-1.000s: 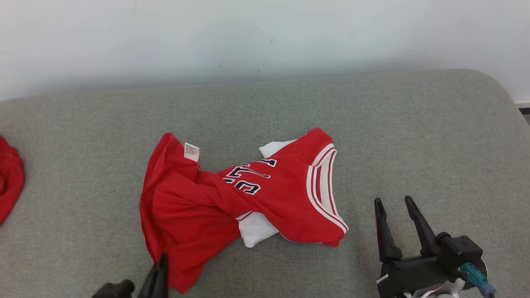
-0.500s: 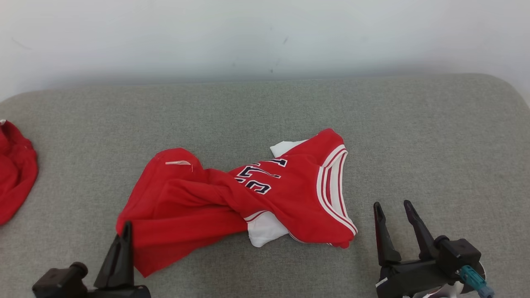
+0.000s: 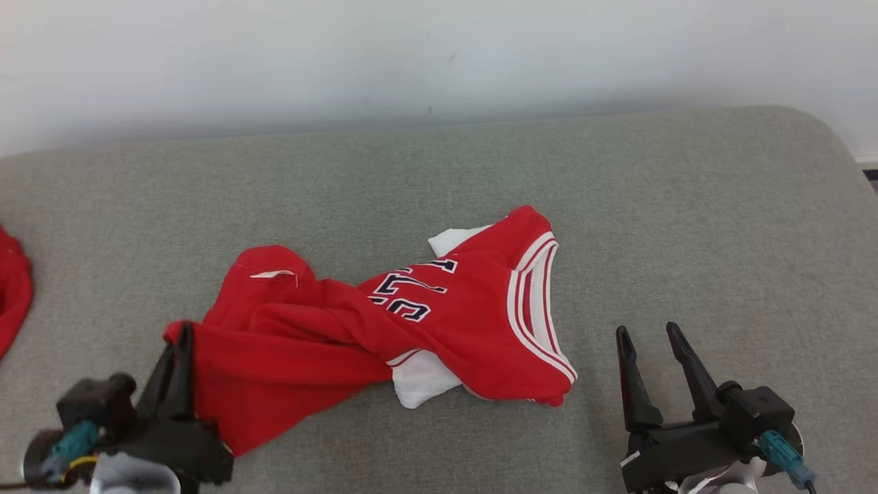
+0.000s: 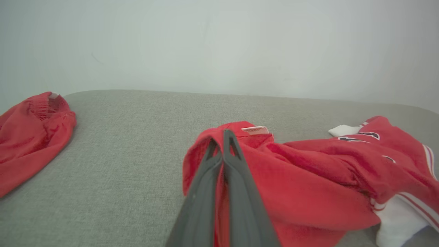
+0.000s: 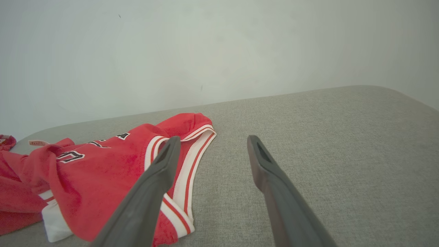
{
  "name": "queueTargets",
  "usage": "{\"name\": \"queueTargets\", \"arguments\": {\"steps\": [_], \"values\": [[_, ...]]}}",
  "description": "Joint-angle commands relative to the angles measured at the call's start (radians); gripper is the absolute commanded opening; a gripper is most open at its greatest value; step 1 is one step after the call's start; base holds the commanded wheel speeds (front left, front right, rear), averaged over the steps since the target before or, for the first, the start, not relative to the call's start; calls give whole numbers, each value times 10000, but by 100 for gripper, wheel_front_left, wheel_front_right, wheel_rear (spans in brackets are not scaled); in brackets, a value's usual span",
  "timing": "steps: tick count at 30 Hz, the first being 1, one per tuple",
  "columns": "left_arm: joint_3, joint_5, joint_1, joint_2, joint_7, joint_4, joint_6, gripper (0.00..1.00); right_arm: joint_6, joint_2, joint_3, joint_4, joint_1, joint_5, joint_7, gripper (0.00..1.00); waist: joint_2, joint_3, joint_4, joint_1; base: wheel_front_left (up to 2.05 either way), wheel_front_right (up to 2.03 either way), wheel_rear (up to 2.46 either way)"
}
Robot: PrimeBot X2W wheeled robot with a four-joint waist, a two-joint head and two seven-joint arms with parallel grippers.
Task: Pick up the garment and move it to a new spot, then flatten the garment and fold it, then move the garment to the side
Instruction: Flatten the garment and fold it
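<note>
The garment [image 3: 384,329] is a crumpled red jersey with white trim and dark numbers, lying twisted on the grey cushion [image 3: 686,226]. It also lies across the left wrist view [image 4: 308,178] and the right wrist view [image 5: 103,171]. My left gripper [image 3: 180,336] is shut on the garment's left hem corner, and its fingers [image 4: 223,161] pinch the red cloth between them. My right gripper [image 3: 646,336] stands open just right of the garment's striped edge [image 5: 187,164], with nothing between its fingers [image 5: 161,175].
Another red piece of clothing [image 3: 10,295] lies at the cushion's far left [image 4: 31,137]. A pale wall [image 3: 439,55] runs behind the cushion. Bare grey cushion stretches to the right and rear of the garment.
My left gripper has drawn the garment's hem corner out to the left, stretching the left part of the cloth flatter. The right gripper has stayed put. The camera shifted slightly.
</note>
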Motion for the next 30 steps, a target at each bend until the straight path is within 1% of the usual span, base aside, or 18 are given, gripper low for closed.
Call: {"name": "queueTargets", "arguments": {"steps": [1,7,13,14,15,16,17,18,21,23,27,30], "values": [[3,15,-379,27,-121,305,-77,0,-22,1,24,26,-146,-37,-13,100,0,106,-137,0,0,0,0],[-49,200,-1872,200,-460,2277,-495,0,-22,0,41,99,-179,-118,-13,100,0,283,-477,0,0,0,0],[-133,142,-2986,71,-791,4416,-1006,0,-22,0,-6,134,-244,-251,-13,100,0,327,-610,0,0,0,0],[-149,166,-3111,42,-866,4704,-1055,0,-22,0,-26,137,-242,-271,-13,100,0,317,-599,0,0,0,0],[-149,166,-3111,42,-866,4704,-1055,0,-22,0,-26,137,-242,-271,-13,100,0,317,-599,0,0,0,0],[-184,200,-3205,2,-917,4929,-1100,12,-22,-2,-62,135,-228,-278,-13,100,0,305,-564,0,0,0,0],[-219,276,-3288,-42,-977,5098,-1118,40,-22,0,-85,141,-208,-280,-13,100,0,287,-518,0,0,0,0],[-264,384,-3355,-67,-1027,5258,-1110,100,-22,0,-75,153,-179,-291,-13,100,0,260,-463,0,0,0,0],[-256,610,-3456,-255,-1098,5372,-1099,100,-22,0,-64,176,-101,-255,-13,100,0,181,-248,0,0,0,0],[-58,687,-3285,-419,-1115,4968,-980,100,-22,-2,-39,163,-90,-212,-13,100,0,161,-122,0,0,0,0],[452,1066,-2291,-666,-1111,3775,-698,100,-22,1,52,112,-86,-138,-13,100,0,155,55,0,0,0,0],[734,1347,-1283,-1066,-1113,2502,-529,100,-22,-8,30,66,-12,-79,-13,100,0,172,155,0,0,0,0]]}}
